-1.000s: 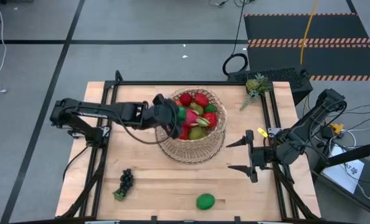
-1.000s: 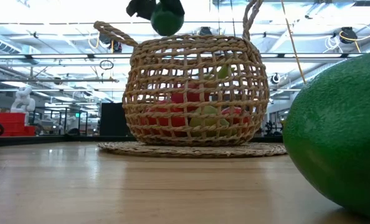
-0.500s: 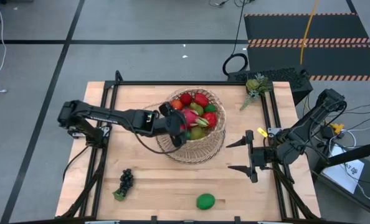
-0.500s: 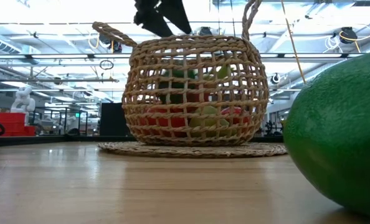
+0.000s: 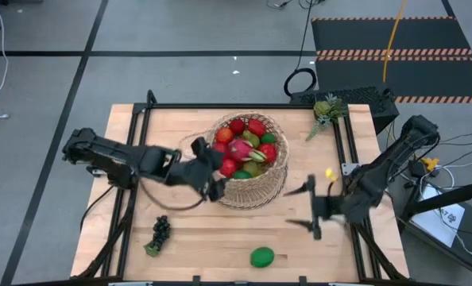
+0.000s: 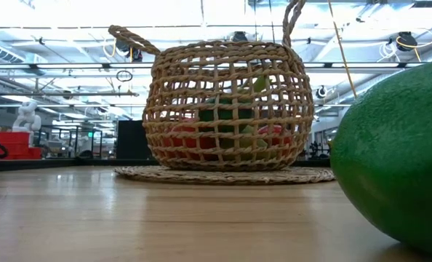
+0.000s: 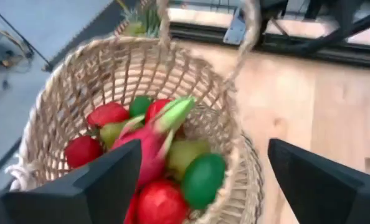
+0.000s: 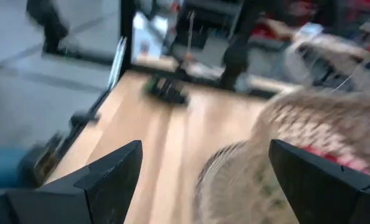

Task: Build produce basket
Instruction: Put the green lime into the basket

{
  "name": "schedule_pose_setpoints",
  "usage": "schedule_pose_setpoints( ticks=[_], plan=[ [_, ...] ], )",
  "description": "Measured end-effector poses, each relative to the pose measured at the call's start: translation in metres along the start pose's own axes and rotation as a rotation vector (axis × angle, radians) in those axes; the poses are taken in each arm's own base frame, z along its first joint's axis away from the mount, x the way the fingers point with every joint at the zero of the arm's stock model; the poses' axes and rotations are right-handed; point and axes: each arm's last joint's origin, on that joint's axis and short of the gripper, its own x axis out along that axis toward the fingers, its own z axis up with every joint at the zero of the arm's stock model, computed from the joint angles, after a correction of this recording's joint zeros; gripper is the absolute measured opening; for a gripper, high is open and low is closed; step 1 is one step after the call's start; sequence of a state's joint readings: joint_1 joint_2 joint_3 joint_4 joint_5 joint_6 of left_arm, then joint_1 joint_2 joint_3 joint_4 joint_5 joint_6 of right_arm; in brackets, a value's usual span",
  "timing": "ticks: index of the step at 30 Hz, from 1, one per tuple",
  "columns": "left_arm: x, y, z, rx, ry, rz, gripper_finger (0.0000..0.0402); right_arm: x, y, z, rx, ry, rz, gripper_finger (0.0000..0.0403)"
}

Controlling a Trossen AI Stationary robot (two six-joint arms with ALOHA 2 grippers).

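The tan wicker basket (image 5: 256, 187) stands on its flat base mid-table, also in the low view (image 6: 227, 109). It holds red round fruits, green pears, a pink dragon fruit (image 7: 149, 142) and a green lime (image 7: 202, 180). My left gripper (image 5: 214, 173) hovers open and empty just outside the basket's near-left rim, looking into it. My right gripper (image 5: 309, 210) hangs open and empty to the right of the basket. A second green lime (image 5: 261, 257) lies on the table near the front edge, and dark grapes (image 5: 160, 233) lie at the front left.
A small green pineapple-like toy (image 5: 325, 108) lies at the table's far right corner. Black rails (image 5: 133, 159) run along the table's left and right sides. Bare wood lies between the grapes and the front lime. That lime (image 6: 398, 160) fills the low view's right side.
My left gripper, over the basket holding a green lime a second ago, opened and let it fall in among the fruit. It then drew back toward the table's near edge, clear of the rim. My right gripper shifted a little toward the near edge and rolled.
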State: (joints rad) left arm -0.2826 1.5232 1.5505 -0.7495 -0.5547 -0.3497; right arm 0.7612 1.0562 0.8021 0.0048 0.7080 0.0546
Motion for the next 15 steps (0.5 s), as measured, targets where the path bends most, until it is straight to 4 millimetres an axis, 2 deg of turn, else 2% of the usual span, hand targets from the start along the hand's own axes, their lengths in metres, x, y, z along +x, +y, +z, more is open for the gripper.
schedule_pose_setpoints(
  ticks=[7,10,15],
  plan=[
    [-0.033,-0.031,-0.020,0.079,-0.055,0.073,0.0296,0.044,0.047,-0.041,0.081,0.204,0.121,0.0343],
    [-0.038,-0.041,-0.028,0.106,-0.066,0.075,0.0280,0.059,0.066,-0.054,0.127,0.290,0.187,0.0343],
    [-0.036,-0.047,-0.041,0.117,-0.050,0.071,0.0263,0.082,0.093,-0.061,0.214,0.339,0.252,0.0346]
  ],
)
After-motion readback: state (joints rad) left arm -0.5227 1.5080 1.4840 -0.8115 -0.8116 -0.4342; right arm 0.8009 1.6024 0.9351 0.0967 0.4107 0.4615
